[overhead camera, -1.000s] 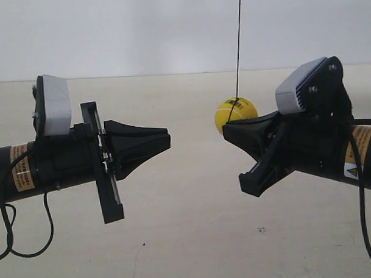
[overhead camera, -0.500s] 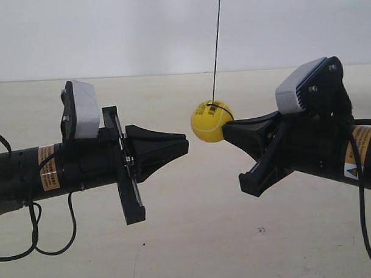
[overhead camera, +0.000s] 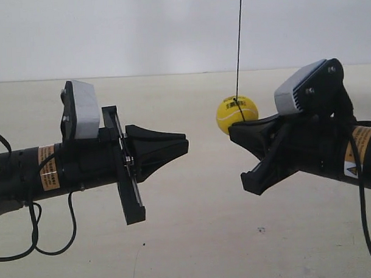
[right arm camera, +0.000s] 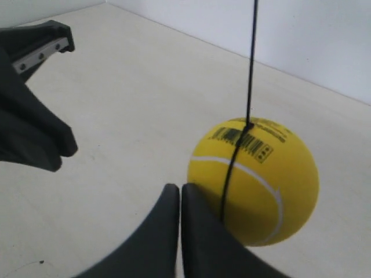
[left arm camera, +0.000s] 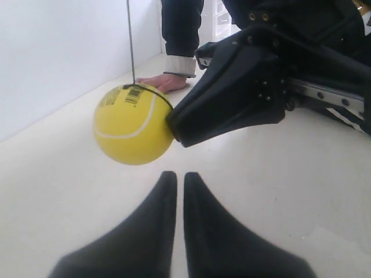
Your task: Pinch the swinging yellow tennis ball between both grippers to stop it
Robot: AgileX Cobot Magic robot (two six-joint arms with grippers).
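Hanging yellow tennis ball (overhead camera: 236,114), string (overhead camera: 238,45) vertical, print on top, touching closed right pincer (right arm camera: 180,188), closed left pincer (left arm camera: 177,175) apart

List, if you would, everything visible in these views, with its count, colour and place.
tennis ball: one, yellow, hanging in mid-air
string: one, black, rising from the ball out of frame
surface: one, pale cream, below everything
wall: one, white, behind
hand: one, bare below a dark sleeve, resting on the surface beyond the ball
cables: at least two, black, trailing at both exterior edges
grey blocks: two, grey, one above each gripper
labels: two, orange, one per arm
left gripper: one, black, shut, apart from the ball
right gripper: one, black, shut, tip against the ball
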